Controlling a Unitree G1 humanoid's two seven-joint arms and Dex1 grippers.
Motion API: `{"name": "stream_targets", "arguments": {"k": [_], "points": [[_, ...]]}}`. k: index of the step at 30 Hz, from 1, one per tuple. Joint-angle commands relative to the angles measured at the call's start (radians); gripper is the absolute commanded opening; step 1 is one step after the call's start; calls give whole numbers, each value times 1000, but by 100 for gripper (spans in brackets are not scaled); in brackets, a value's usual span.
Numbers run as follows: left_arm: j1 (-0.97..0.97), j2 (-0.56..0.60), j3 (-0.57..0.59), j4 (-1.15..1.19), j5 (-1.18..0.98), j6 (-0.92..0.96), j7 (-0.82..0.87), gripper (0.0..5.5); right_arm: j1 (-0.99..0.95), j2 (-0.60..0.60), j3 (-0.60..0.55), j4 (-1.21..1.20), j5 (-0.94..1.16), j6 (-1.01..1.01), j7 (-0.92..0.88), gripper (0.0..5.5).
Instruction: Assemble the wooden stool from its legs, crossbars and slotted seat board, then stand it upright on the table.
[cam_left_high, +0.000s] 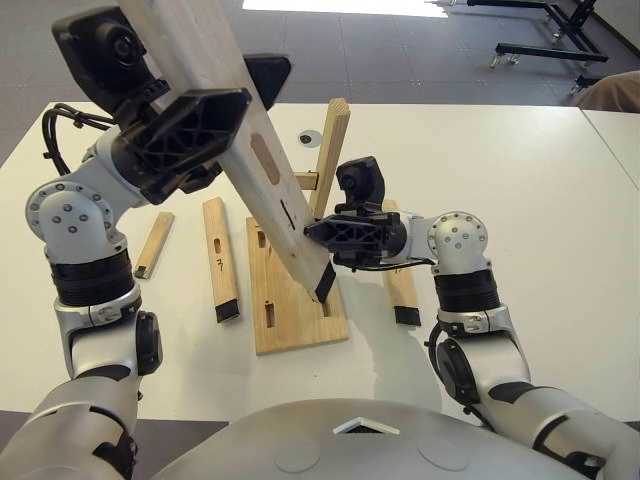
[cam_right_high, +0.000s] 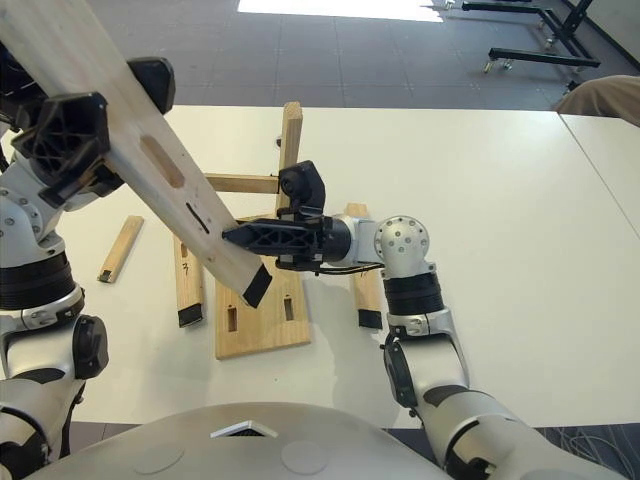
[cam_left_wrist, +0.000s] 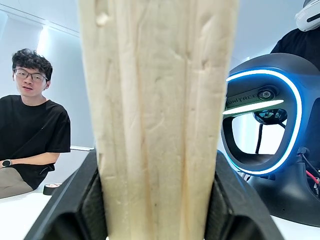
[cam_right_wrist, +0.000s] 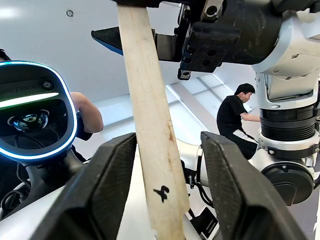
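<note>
Stool parts, counted: four legs, two crossbars, one seat board; one leg is held off the desk.
Left gripper (cam_left_high: 230, 100) has its jaws clamped on a long pale slotted wooden leg (cam_left_high: 275, 190), which is tilted with its black-capped end high over the flat pale wooden slotted seat board (cam_left_high: 300, 322) on the white desk (cam_left_high: 520, 200). Right gripper (cam_left_high: 322, 232) meets that leg lower down, jaws half open on either side of it. Second wooden leg (cam_left_high: 333, 140) stands nearly upright behind, foot hidden, with a short wooden crossbar (cam_left_high: 306, 181) joined to it. Two legs lie flat: third leg (cam_left_high: 220, 262) left of the board, fourth leg (cam_left_high: 402, 290) right of it under the right arm. Loose short crossbar (cam_left_high: 155, 243) lies furthest left. Left wrist view adds the held leg's grain pressed between black pads (cam_left_wrist: 92, 210). Right wrist view adds a small black mark (cam_right_wrist: 161, 192) on its narrow edge and a gap beside one jaw.
</note>
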Motion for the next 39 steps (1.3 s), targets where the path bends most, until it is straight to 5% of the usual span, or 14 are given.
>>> {"name": "stream_targets", "arguments": {"k": [1, 7, 18, 29, 39], "points": [[20, 14, 17, -11, 4, -1, 10, 203, 1, -32, -59, -5, 16, -15, -21, 312], [67, 79, 68, -27, 51, -10, 1, 203, 6, -143, -222, -34, 71, -40, -52, 408], [266, 239, 115, 75, 560, -374, -200, 202, 52, -184, -371, -115, 178, -158, -227, 408], [262, 34, 81, 382, 857, -840, -135, 202, 15, -239, -301, -95, 145, -157, -214, 408], [342, -46, 95, 418, 769, -848, -215, 202, -21, -266, -300, -54, 148, -153, -203, 408]]}}
